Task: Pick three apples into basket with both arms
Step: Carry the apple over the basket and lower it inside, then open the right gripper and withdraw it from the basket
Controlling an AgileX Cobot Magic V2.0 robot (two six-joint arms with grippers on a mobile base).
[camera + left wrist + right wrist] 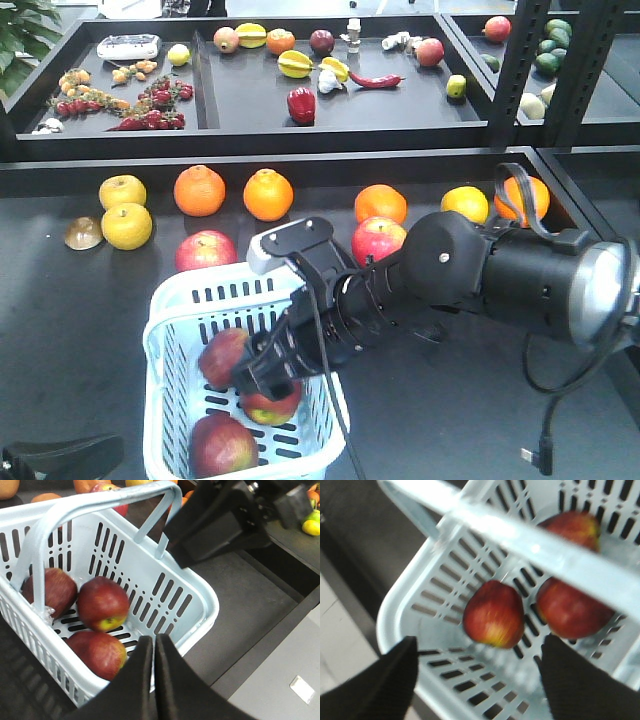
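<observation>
**Right wrist view: third apple mid-basket, jaws wide**

Right gripper [477, 680] is spread wide, holding nothing. Three apples [494, 613] sit inside the basket [405, 605]; the middle one looks blurred, possibly falling. Left gripper [152, 652] is pressed closed, empty. Judgement: the apples are firm, smooth, moderately heavy and bruisable; grip across the widest girth.

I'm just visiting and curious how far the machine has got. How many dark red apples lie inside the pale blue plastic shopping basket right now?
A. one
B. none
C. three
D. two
C: the left wrist view looks down into the pale blue slotted plastic basket and shows three dark red apples resting together on its bottom, while the right gripper hangs open above them.
</observation>
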